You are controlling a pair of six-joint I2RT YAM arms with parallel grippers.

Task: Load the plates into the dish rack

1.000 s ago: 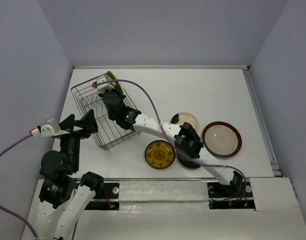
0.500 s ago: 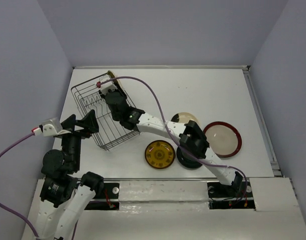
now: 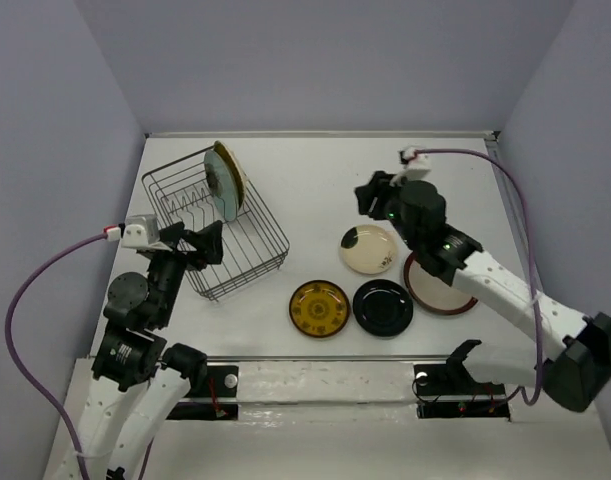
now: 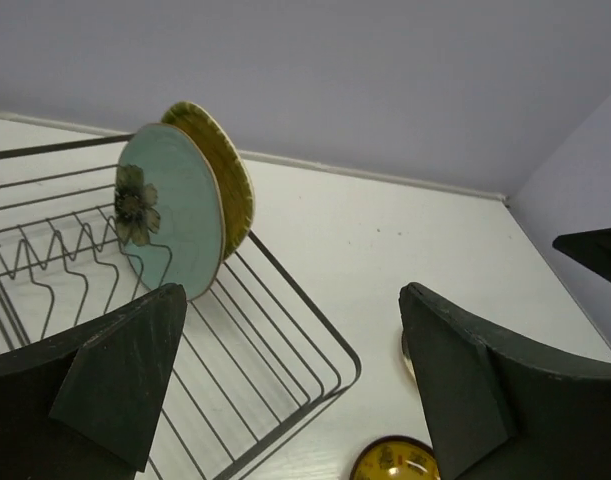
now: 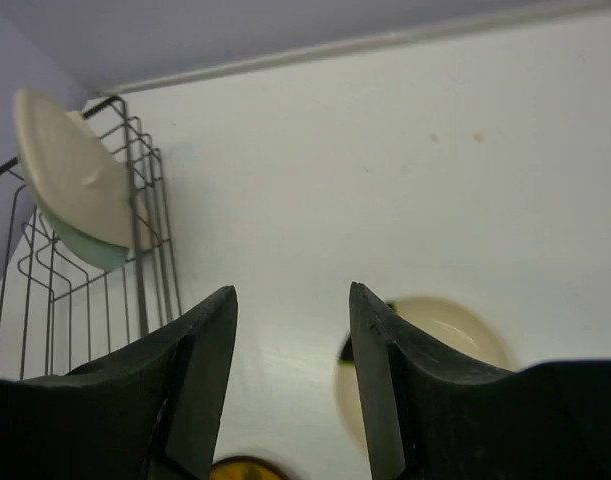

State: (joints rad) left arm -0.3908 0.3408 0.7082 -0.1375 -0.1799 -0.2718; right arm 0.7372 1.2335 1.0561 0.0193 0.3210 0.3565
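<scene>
The dark wire dish rack (image 3: 240, 255) stands at the left. A pale teal plate (image 3: 219, 187) stands upright in its far end, with the yellow ribbed plate (image 3: 235, 168) just behind it. Flat on the table lie the cream plate with dark patches (image 3: 368, 249), the red-rimmed plate (image 3: 455, 298) partly under my right arm, the black plate (image 3: 383, 307) and the yellow patterned plate (image 3: 319, 308). My left gripper (image 3: 207, 245) is open and empty over the rack's near side (image 4: 285, 335). My right gripper (image 3: 370, 195) is open and empty above the table, behind the cream plate (image 5: 440, 330).
The table's back edge meets the wall behind the rack. Purple cables trail from both wrists. The left wrist view shows the teal plate (image 4: 170, 210) with a flower print and the yellow patterned plate (image 4: 395, 462) at the bottom edge.
My right arm has swung away from the rack to the right side of the table, empty. The teal plate now shows standing in the rack. My left gripper has shifted a little right.
</scene>
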